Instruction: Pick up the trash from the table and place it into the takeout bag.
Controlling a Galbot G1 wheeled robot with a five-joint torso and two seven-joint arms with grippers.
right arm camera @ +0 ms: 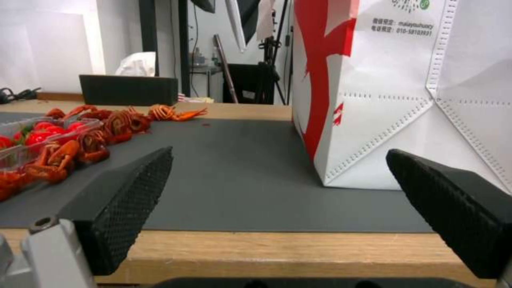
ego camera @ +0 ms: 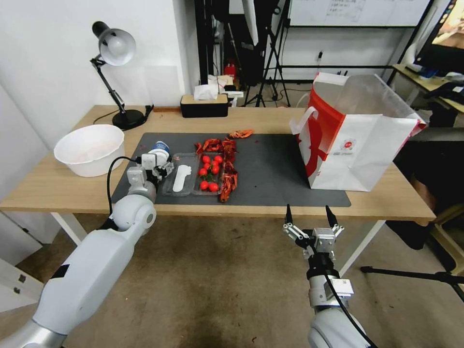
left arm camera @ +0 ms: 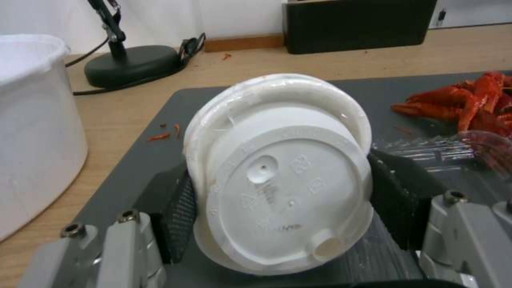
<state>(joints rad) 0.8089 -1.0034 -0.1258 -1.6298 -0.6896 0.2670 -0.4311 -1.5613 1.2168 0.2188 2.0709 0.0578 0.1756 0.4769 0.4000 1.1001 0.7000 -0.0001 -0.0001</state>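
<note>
Overhead, the head camera is looking down on a long wooden table (ego camera: 58, 186) carrying a dark grey mat (ego camera: 275, 169). The left gripper (ego camera: 155, 170) is reaching over the mat's left end and closing on a blue-and-white cup (ego camera: 157, 153) with a white lid, which is leaning toward the robot. Just beside it, toward the mat's middle, a clear tray (ego camera: 186, 181) is holding a white utensil, and a second clear tray is holding cherry tomatoes (ego camera: 210, 171), with red crayfish shells (ego camera: 228, 166) lying around it. The takeout bag (ego camera: 355, 140) is standing upright on the mat's right end, its mouth gaping open. A wide white bowl (ego camera: 89, 149) is sitting near the table's left edge, with a black desk lamp (ego camera: 116, 72) and a tissue box (ego camera: 204, 104) along the far edge. The right gripper (ego camera: 311, 216) is hanging off the table's near edge, below the bag, with its fingers spread wide and holding nothing. Close up, the left wrist camera is showing the cup's white lid (left arm camera: 283, 180) tipped toward the lens, squeezed between two black textured pads (left arm camera: 179, 216), with the white bowl (left arm camera: 32, 132) to one side and crayfish shells (left arm camera: 464, 104) farther along the mat. Finally, the right wrist camera is showing two black fingers (right arm camera: 128, 200) standing far apart over the table's near edge, with the white and red bag (right arm camera: 405, 92) upright on the mat (right arm camera: 240, 176) beyond them.
</note>
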